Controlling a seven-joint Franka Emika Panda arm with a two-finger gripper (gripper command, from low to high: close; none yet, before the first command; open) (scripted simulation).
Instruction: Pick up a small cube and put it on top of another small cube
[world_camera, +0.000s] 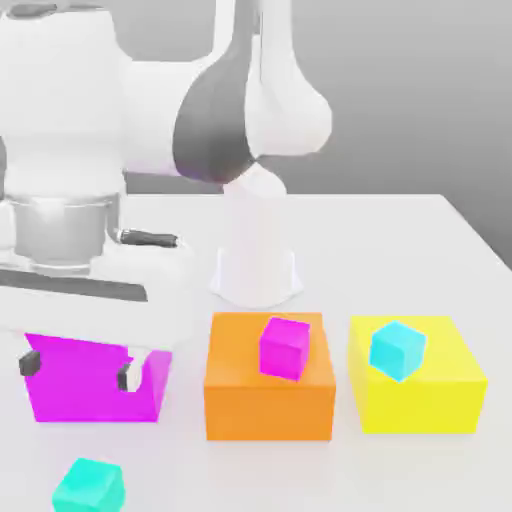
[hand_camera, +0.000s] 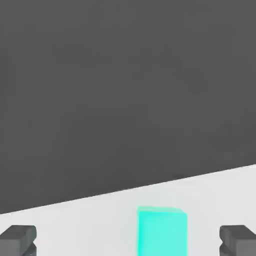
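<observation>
The small turquoise-green cube (world_camera: 90, 485) lies on the white table near its front edge, at the exterior view's left. My gripper (world_camera: 77, 370) hangs open above it and does not touch it, its dark fingertips (world_camera: 30, 362) showing against a big magenta box (world_camera: 95, 385). In the hand view the same cube (hand_camera: 161, 232) sits between the two spread fingertips (hand_camera: 239, 241) of the gripper (hand_camera: 128, 242), with nothing held. Another small cube, bluer cyan (world_camera: 397, 350), rests on a big yellow box (world_camera: 425, 395).
A big orange box (world_camera: 268, 395) stands in the middle with a small magenta cube (world_camera: 284, 347) on top. The arm's white base (world_camera: 256, 260) rises behind it. The table's edge (world_camera: 480, 235) runs along the exterior view's right.
</observation>
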